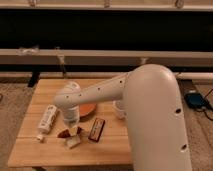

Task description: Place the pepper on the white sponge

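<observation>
Wooden table (45, 152); my gripper (73, 130) low over white sponge (74, 143), pepper (63, 133) between its fingers. Cannot tell whether my grip open or closed.

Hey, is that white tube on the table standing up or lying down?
Lying down: the white tube stretches flat along the table, left of the gripper, which hangs low with the pepper between its fingers.

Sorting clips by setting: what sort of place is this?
Likely an office or lab corner: small wooden table on carpet, long dark windows behind. The tool hangs low above the white sponge.
</observation>
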`<state>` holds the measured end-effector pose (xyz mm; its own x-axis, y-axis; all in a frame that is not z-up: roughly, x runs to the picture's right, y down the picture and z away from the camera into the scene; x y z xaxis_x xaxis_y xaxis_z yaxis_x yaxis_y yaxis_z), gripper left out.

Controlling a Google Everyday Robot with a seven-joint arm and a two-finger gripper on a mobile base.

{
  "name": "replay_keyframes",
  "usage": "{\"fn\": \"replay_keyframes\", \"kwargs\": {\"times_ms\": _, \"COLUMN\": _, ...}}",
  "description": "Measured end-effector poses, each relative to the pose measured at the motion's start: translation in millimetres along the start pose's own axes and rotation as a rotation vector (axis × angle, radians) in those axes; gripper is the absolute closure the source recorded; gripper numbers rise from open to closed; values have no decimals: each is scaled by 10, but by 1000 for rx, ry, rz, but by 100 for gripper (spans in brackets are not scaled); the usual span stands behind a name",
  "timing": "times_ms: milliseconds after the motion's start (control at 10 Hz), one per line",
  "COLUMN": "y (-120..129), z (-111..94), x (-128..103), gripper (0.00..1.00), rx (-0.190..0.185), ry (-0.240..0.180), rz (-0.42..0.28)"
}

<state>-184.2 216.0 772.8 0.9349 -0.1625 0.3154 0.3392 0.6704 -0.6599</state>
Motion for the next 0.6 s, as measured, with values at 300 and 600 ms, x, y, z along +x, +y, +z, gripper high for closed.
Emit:
{"fn": "replay_keyframes", "kwargs": {"times_ms": 300, "y": -5, "z": -107, "x": -96, "gripper": 40, "rx": 16, "ry": -7, "rz": -26}}
{"fn": "replay_keyframes", "kwargs": {"times_ms": 600, "y": 9, "z": -77, "x": -171, "gripper": 20, "rx": 6, "ry": -16, "rz": -39}}
